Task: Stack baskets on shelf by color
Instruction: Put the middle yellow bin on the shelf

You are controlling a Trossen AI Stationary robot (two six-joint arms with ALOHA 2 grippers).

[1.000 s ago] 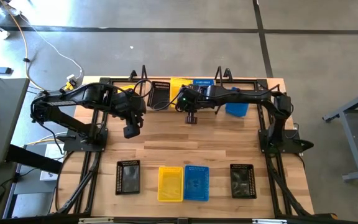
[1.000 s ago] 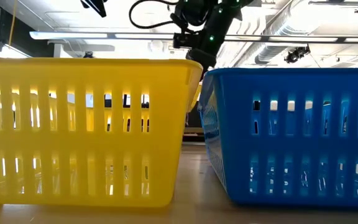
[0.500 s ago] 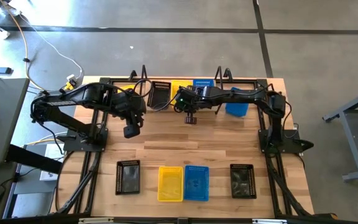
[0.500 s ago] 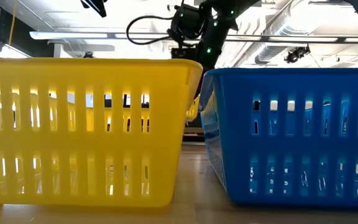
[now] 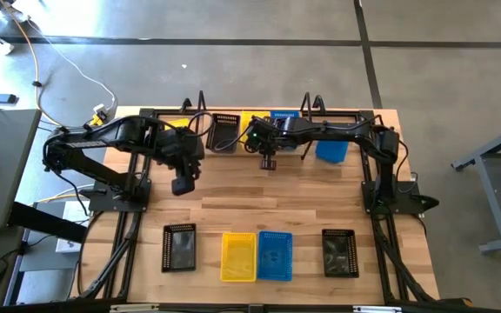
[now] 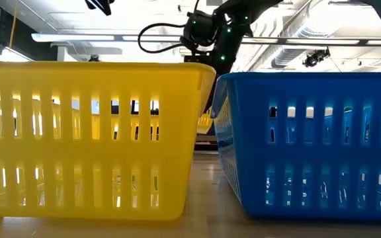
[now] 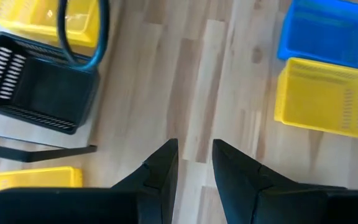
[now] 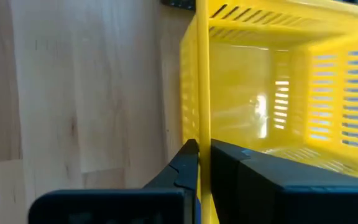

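High view: four baskets lie in a front row on the worktop (image 5: 233, 209): black (image 5: 179, 247), yellow (image 5: 238, 256), blue (image 5: 275, 255), black (image 5: 339, 252). At the back, on the shelf (image 5: 259, 130), sit a black basket (image 5: 225, 130), a yellow one (image 5: 252, 122) and a blue one (image 5: 284, 116); another blue basket (image 5: 330, 153) lies beside the right arm. The right tool (image 8: 202, 163), reaching across the back, is closed on the rim of the yellow shelf basket (image 8: 266, 93). The left tool (image 7: 194, 163) hangs over bare worktop, fingers slightly parted and holding nothing, the shelf behind it.
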